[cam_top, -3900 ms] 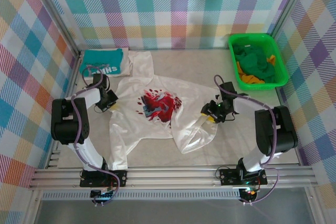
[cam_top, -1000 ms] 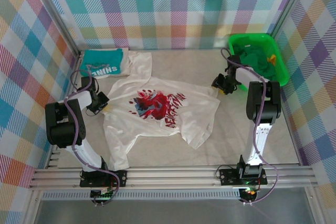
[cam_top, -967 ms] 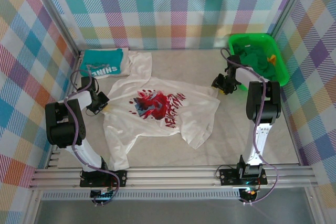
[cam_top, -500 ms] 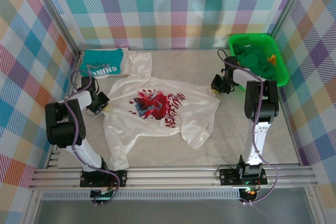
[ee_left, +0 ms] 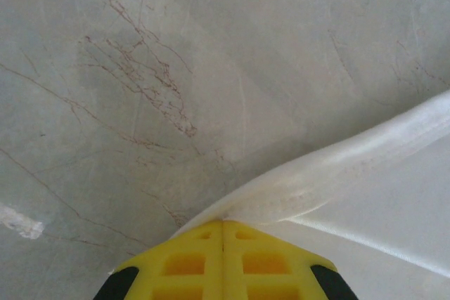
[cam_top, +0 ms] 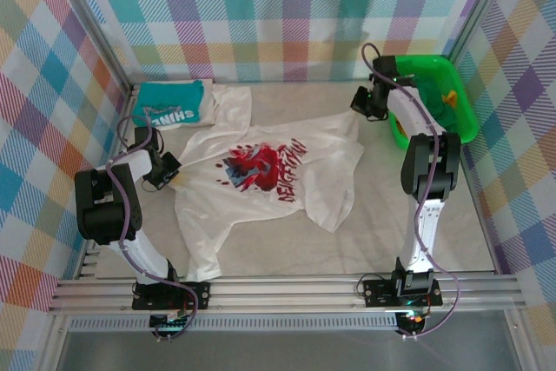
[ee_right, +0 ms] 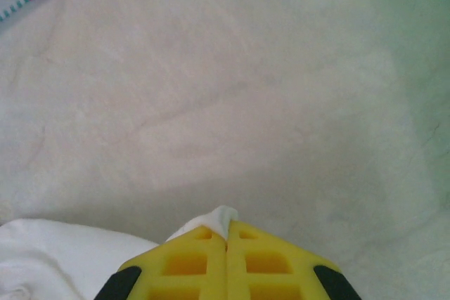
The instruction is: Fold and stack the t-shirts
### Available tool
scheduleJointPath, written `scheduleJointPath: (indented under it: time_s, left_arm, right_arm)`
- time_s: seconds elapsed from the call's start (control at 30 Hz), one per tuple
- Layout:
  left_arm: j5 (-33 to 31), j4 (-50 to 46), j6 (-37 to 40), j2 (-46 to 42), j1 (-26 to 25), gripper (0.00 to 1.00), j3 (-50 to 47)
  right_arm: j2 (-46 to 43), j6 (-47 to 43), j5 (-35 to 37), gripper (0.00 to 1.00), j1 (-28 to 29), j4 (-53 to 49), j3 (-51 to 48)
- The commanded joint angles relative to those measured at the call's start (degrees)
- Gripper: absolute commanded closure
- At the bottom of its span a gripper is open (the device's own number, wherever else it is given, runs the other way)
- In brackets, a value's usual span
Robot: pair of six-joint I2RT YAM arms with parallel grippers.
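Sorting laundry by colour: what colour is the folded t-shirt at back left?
The folded t-shirt is teal with white lettering; top view shows it best.

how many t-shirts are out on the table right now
2. The white t-shirt lies spread across the middle of the table; the teal t-shirt sits folded at the far left corner. The green basket, far right, holds bunched cloth that may hide more.
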Motion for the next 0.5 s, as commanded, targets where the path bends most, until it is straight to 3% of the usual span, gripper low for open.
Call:
scheduleJointPath:
  time_s: [0.0, 0.13, 0.2, 0.23, 0.3, 0.33, 0.4, 0.47]
  left_arm:
    - [-0.2, -2.9, -0.6, 0.6, -0.1, 1.0, 0.9]
    - [2.0, -2.7, -0.6, 0.6, -0.9, 1.0, 1.5]
    - [1.2, -2.8, 0.2, -0.5, -2.5, 1.0, 1.7]
    - [0.4, -3.0, 0.7, -1.3, -3.6, 1.0, 1.8]
    - [-0.7, -3.3, 1.4, -2.5, -5.4, 1.0, 2.4]
    - [-0.9, -3.5, 1.4, -2.7, -6.0, 0.94, 2.7]
    - [-1.0, -4.3, 1.1, -3.1, -6.7, 0.82, 3.6]
    - [-1.5, -4.8, 0.8, -4.0, -7.1, 0.73, 3.7]
  right_arm:
    - [4.8, -1.9, 3.7, 1.0, -1.9, -6.2, 7.7]
    - [12.0, -2.8, 5.0, 1.0, -2.2, -13.3, 22.1]
    - [13.2, -2.8, 3.4, 0.97, -2.3, -13.8, 24.6]
    - [13.4, -2.7, 2.1, 0.93, -2.2, -12.8, 24.6]
    - [13.7, -2.8, -0.1, 0.71, -2.2, -11.4, 24.7]
    - [13.9, -2.9, -1.1, 0.64, -2.2, -11.5, 25.2]
    - [13.0, -2.9, -2.9, 0.63, -2.2, -13.2, 25.1]
    - [7.8, -2.4, -5.2, 0.62, -2.1, -11.1, 17.9]
